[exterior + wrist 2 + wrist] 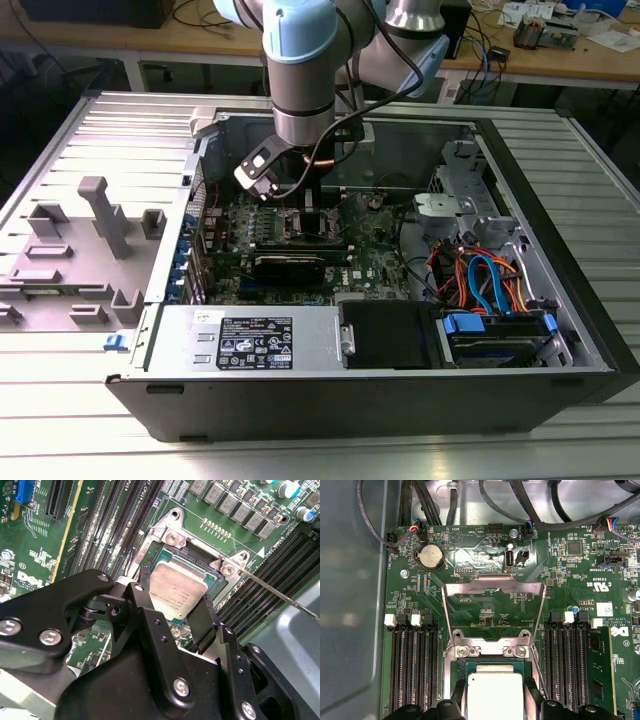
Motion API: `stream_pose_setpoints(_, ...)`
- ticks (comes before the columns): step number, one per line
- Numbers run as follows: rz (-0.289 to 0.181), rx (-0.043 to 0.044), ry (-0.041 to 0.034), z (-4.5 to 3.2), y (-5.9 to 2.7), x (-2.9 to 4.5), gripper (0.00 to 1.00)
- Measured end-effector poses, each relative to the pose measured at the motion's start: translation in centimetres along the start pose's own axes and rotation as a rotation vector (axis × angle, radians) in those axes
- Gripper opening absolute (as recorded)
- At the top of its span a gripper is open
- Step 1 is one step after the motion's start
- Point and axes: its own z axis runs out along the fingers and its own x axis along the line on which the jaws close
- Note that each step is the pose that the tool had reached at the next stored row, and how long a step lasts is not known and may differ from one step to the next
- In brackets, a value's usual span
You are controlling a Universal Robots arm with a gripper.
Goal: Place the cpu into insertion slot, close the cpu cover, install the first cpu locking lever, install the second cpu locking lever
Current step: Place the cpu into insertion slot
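My gripper (303, 203) reaches down into the open computer case, over the insertion slot (314, 224) on the green board. The cpu (177, 591), a flat silver square, sits between the two black fingers (145, 612), which press on its opposite edges just over the dark socket with its silver rim (172, 537). In the first wrist view the cpu (494, 695) is partly over the insertion slot (492, 651). The cpu cover (490, 586) stands flipped open beyond it. A thin wire locking lever (280, 596) sticks out beside the socket.
Long black memory slots (415, 665) flank the socket on both sides. A coin battery (431, 556) and cables lie beyond the cover. The case holds a drive cage with coloured cables (490, 280) and a power supply (250, 340). A grey fixture (95, 235) stands outside the case.
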Motion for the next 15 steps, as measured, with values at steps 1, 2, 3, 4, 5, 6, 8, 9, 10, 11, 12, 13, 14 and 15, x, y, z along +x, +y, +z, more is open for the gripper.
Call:
stream_pose_setpoints(1, 0.000, -0.0001, 0.0001, 0.00, 0.00, 0.00, 0.55)
stream_pose_setpoints(2, 0.000, -0.0001, 0.0001, 0.01, 0.00, 0.00, 0.55)
stream_pose_setpoints(3, 0.000, 0.0000, 0.0001, 0.01, 0.00, 0.00, 0.55)
stream_pose_setpoints(4, 0.000, -0.0001, 0.0001, 0.00, 0.00, 0.00, 0.55)
stream_pose_setpoints(5, 0.000, -0.0002, 0.0003, 0.00, 0.00, 0.01, 0.55)
stream_pose_setpoints(6, 0.000, -0.0001, 0.0002, 0.00, 0.00, 0.03, 0.55)
stream_pose_setpoints(8, 0.000, -0.0002, 0.0003, 0.00, 0.00, 0.04, 0.55)
stream_pose_setpoints(9, 0.000, -0.0002, 0.0003, 0.01, 0.00, 0.05, 0.55)
stream_pose_setpoints(10, 0.000, -0.0001, 0.0002, 0.01, 0.00, 0.06, 0.55)
stream_pose_setpoints(11, 0.000, 0.0000, 0.0000, 0.02, 0.00, 0.07, 0.55)
stream_pose_setpoints(12, 0.000, 0.0000, 0.0000, 0.04, 0.00, 0.08, 0.55)
stream_pose_setpoints(13, 0.000, 0.0001, -0.0001, 0.06, -0.01, 0.09, 0.55)
stream_pose_setpoints(14, 0.000, 0.0001, -0.0001, 0.09, -0.01, 0.10, 0.55)
stream_pose_setpoints(15, 0.000, 0.0001, -0.0002, 0.13, -0.01, 0.10, 0.55)
